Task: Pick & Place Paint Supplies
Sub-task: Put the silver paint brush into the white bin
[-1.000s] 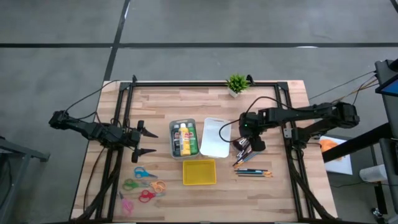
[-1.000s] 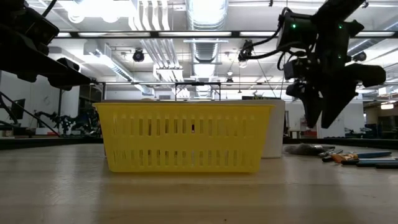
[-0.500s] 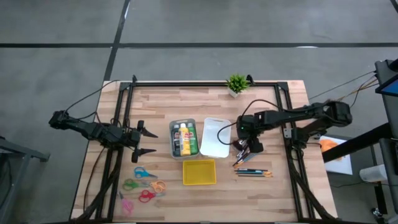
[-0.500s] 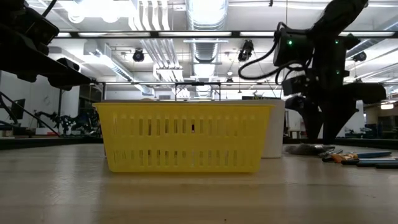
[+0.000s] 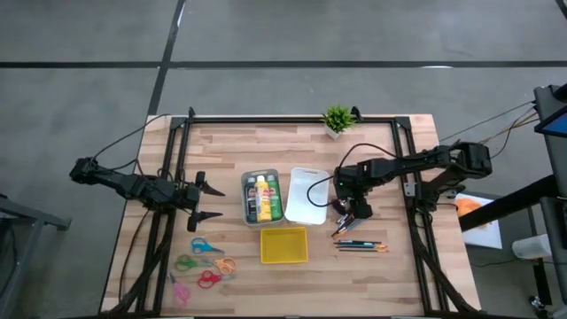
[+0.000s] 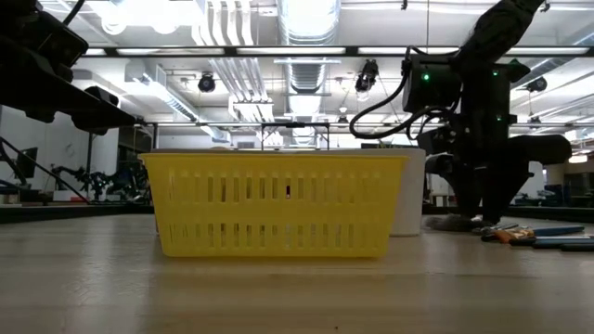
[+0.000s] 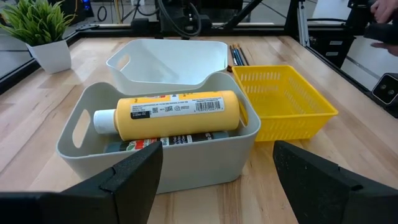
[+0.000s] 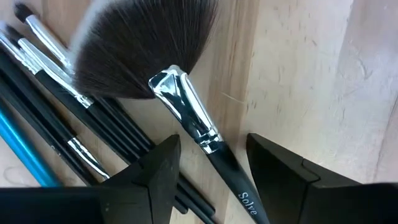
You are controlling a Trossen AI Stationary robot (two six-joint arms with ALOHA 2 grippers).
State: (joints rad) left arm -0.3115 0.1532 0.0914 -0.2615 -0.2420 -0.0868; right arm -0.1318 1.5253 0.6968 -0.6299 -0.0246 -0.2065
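Thin dark-handled brushes [image 5: 347, 229] and slim pencils [image 5: 361, 245] lie on the wood at the right. Among them is a fan brush [image 8: 144, 57] with a silver ferrule [image 8: 186, 111]. My right gripper [image 5: 354, 209] points down over them, low above the table [image 6: 483, 211]. It is open, one finger on each side of the fan brush's black handle [image 8: 231, 177]. The paint bottles [image 5: 263, 197] lie in a grey bin [image 5: 246, 211], the yellow bottle [image 7: 174, 112] on top. My left gripper [image 5: 209, 202] waits open left of that bin.
A white bin [image 5: 307, 197] stands between the grey bin and the brushes. A yellow basket [image 5: 283, 245] sits nearer the front edge. Several coloured scissors [image 5: 202, 264] lie at the front left. A small potted plant [image 5: 337, 120] stands at the far edge.
My right gripper has sunk toward the brushes, from well above the table to just over it, still pointing down. Its fingers stay apart. The brushes have not moved.
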